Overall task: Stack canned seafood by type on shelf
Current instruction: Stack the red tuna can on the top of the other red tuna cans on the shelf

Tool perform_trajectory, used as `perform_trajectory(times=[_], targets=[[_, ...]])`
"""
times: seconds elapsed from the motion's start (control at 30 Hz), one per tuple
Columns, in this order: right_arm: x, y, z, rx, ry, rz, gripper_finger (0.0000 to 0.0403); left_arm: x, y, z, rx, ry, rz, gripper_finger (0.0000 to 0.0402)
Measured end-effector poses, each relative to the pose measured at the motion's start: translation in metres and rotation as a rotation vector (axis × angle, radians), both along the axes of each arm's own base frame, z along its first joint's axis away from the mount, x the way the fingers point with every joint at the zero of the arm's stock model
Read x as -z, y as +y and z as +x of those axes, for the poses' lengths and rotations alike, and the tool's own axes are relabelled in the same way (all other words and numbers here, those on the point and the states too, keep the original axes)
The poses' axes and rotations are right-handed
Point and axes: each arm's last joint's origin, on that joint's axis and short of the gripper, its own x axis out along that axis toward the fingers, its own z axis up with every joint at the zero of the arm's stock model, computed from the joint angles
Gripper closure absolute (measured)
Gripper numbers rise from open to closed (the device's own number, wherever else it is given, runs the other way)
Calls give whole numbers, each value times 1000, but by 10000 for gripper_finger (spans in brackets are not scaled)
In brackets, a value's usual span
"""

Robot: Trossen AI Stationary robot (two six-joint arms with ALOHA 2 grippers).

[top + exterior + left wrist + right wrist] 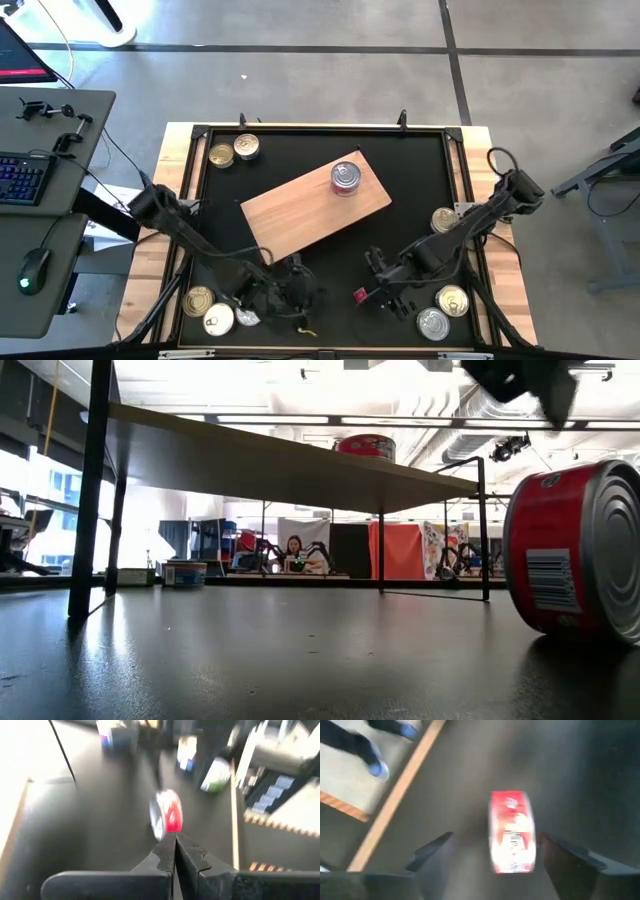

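A red-labelled tin [359, 295] lies on its side on the black tabletop near the front edge; the low view shows it close up [580, 550]. My right gripper [385, 290] hangs open just above it, one finger on either side [495, 837], touching nothing. My left gripper [318, 293] is shut and points at the tin [166, 820] from the table's left, a short way off [175, 837]. The shelf [315, 205], a light-brown board on thin legs, stands mid-table. One tin with a red label [346, 178] stands upright on its far right part.
Flat tins lie about the table: two at the far left [233, 152], three at the near left [218, 318], one at the right edge [445, 220], two at the near right [442, 311]. There is free tabletop under the shelf [250, 460].
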Motion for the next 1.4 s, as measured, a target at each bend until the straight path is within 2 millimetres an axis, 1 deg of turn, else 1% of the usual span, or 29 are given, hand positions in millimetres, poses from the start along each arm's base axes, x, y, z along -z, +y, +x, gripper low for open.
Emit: perform_trajectory(times=[0.07, 0.13, 0.23, 0.3, 0.4, 0.53, 0.6, 0.67, 0.73, 0.9, 0.93, 0.97, 1.03, 1.07, 1.13, 1.2, 1.3, 1.37, 1.4], targets=[[8, 0, 3, 12, 0, -57, 102, -19, 1, -6, -14, -76, -24, 401], [14, -1, 7, 31, 1, -92, 97, -38, 1, -14, -18, -145, -19, 401], [24, -1, 10, 38, 35, -104, 96, -58, 3, -22, -26, -223, 5, 402], [30, 1, 12, 42, 63, -90, 96, -66, 4, -26, -27, -254, 9, 401], [39, 3, 14, 46, 95, -87, 96, -74, 7, -30, -24, -270, 15, 402], [53, 6, 18, 46, 118, -102, 96, -80, 6, -29, -8, -312, 44, 402], [59, 6, 20, 50, 131, -114, 102, -88, 4, -29, 9, -361, 57, 401], [61, 7, 21, 74, 128, -114, 122, -98, 3, -32, 36, -409, 88, 401], [60, 8, 22, 112, 112, -111, 157, -110, 4, -37, 46, -461, 98, 402], [56, 8, 23, 182, 89, -76, 278, -142, 12, -61, 73, -544, 117, 401], [54, 8, 23, 196, 83, -64, 287, -148, 14, -67, 81, -556, 123, 401], [52, 8, 23, 211, 80, -51, 287, -154, 16, -73, 86, -567, 130, 401], [39, 9, 23, 235, 73, -25, 287, -164, 20, -84, 103, -588, 151, 401], [28, 10, 24, 239, 61, -8, 287, -169, 21, -90, 113, -596, 163, 401], [0, 12, 25, 241, 8, 16, 287, -176, 24, -99, 130, -607, 187, 401], [-33, 14, 25, 247, -86, -1, 287, -180, 25, -105, 146, -615, 203, 401], [-78, 12, 25, 271, -245, -110, 287, -182, 24, -109, 157, -620, 204, 401], [-101, 6, 25, 288, -335, -225, 287, -181, 22, -108, 159, -619, 186, 401], [-109, 1, 26, 306, -375, -288, 287, -180, 21, -107, 164, -619, 177, 401]])
